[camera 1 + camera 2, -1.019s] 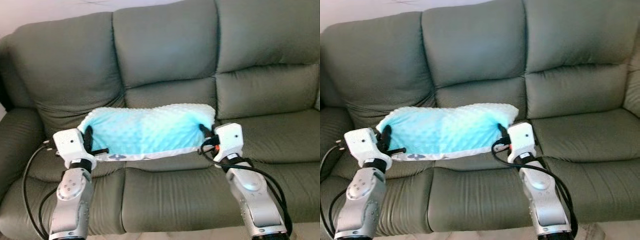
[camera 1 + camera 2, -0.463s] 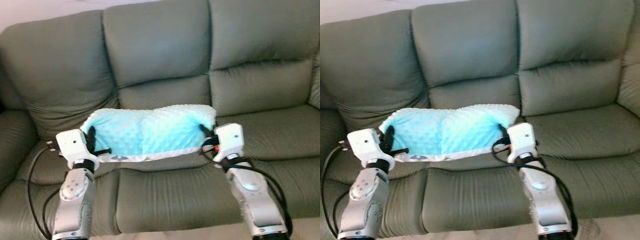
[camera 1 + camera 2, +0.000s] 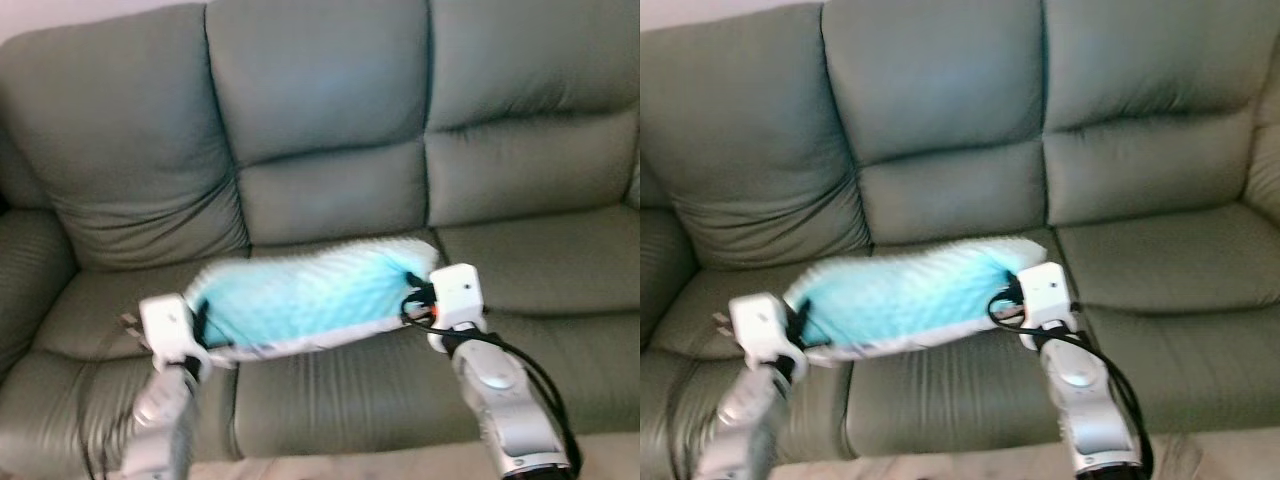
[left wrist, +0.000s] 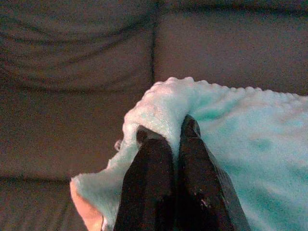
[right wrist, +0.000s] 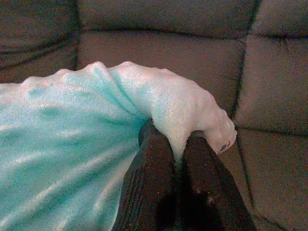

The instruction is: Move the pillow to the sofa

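Turquoise dimpled-fleece pillow w/ white edging (image 3: 305, 295) is stretched out lengthwise between both grippers, over the seat of the grey-green leather three-seat sofa (image 3: 330, 110), roughly in front of the middle back cushion & partly the left one. Its underside is held clear above the seat; head views are blurred.

Left gripper (image 4: 169, 134): two black fingers pressed together, clamped on the pillow's left end, fabric bunched up around the tips. In the head view that gripper (image 3: 203, 322) sits at the pillow's left edge, just ahead of its white wrist block.

Right gripper (image 5: 174, 136): fingers together too, pinching the pillow's right corner, w/ the white edge folding over the tips. In the head view it (image 3: 416, 291) meets the pillow's right end, near the seam between the middle & right seat cushions.

Both silver arms reach up from the bottom of the head views, black cables looping beside each forearm. A strip of pale floor (image 3: 380, 468) shows under the sofa's front.
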Controlling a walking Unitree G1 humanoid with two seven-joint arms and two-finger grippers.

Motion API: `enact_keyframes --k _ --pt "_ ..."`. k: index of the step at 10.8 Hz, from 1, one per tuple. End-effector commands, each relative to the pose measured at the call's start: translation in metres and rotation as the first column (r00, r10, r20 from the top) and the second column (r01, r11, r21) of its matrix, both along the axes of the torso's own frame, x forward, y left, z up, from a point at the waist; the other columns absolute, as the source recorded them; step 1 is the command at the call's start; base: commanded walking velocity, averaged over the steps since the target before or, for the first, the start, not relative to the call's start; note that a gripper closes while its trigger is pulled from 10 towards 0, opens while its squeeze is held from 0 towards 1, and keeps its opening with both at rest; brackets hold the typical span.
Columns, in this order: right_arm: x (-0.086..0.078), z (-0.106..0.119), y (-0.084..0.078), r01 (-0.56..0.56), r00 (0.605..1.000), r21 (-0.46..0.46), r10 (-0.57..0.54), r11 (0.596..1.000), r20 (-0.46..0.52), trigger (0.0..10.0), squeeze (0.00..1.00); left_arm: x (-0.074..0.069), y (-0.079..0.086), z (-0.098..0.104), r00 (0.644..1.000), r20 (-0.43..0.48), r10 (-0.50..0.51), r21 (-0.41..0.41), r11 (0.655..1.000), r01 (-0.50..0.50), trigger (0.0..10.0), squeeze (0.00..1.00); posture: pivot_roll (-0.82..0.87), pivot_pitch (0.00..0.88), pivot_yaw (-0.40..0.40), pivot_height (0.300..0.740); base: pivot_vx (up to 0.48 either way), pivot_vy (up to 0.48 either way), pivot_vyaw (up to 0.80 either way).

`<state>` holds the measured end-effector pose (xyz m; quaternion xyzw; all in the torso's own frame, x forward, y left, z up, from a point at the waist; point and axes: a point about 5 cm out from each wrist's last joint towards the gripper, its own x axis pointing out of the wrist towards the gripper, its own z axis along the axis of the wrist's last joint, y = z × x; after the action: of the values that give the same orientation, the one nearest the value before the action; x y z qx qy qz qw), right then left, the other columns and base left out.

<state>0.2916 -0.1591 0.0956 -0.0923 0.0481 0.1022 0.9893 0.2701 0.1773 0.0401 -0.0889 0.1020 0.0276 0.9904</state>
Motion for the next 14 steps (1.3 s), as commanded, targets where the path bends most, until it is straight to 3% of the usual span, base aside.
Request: enact_keyframes --k 1,4,6,7,9,12,14 --pt "-0.002 0.0 -0.004 0.034 0.999 0.0 -0.034 0.999 -0.004 10.0 0.0 0.0 -0.003 -0.001 0.999 0.018 -0.033 0.023 0.999 0.033 10.0 0.0 -0.26 0.208 0.177 0.74 0.0 0.0 0.0" --pt "-0.009 -0.011 -0.034 0.158 0.986 -0.02 -0.159 0.987 -0.058 10.0 0.0 0.013 -0.043 -0.018 0.99 -0.026 -0.138 -0.081 0.987 0.136 10.0 0.0 -0.28 0.288 0.212 0.74 0.0 0.0 0.0" --pt "-0.009 -0.01 -0.047 0.169 0.983 -0.025 -0.171 0.985 -0.061 10.0 0.0 0.03 -0.06 -0.014 0.986 -0.035 -0.163 -0.078 0.984 0.16 10.0 0.0 -0.31 0.331 0.218 0.74 0.0 0.0 0.0" --pt "0.001 -0.008 -0.055 0.178 0.983 -0.047 -0.18 0.983 -0.041 10.0 0.0 0.043 -0.065 -0.008 0.988 -0.04 -0.152 -0.057 0.987 0.149 10.0 0.0 -0.32 0.347 0.215 0.74 0.0 0.0 0.0" --pt "0.018 -0.004 -0.056 0.174 0.984 -0.049 -0.175 0.984 -0.019 10.0 0.0 0.054 -0.062 -0.001 0.993 -0.045 -0.112 -0.028 0.993 0.111 10.0 0.0 -0.31 0.362 0.217 0.74 0.0 0.0 0.0" --pt "0.047 0.018 -0.038 0.104 0.988 0.016 -0.105 0.994 0.112 10.0 0.0 0.077 -0.038 0.023 1.0 0.008 -0.017 0.011 1.0 0.017 10.0 0.0 -0.28 0.395 0.22 0.74 0.0 0.0 0.0" --pt "0.053 0.012 -0.025 0.054 0.992 0.016 -0.056 0.998 0.116 10.0 0.0 0.077 -0.02 0.02 0.997 -0.037 0.067 0.013 0.998 -0.066 10.0 0.0 -0.26 0.413 0.223 0.74 0.0 0.0 0.0"
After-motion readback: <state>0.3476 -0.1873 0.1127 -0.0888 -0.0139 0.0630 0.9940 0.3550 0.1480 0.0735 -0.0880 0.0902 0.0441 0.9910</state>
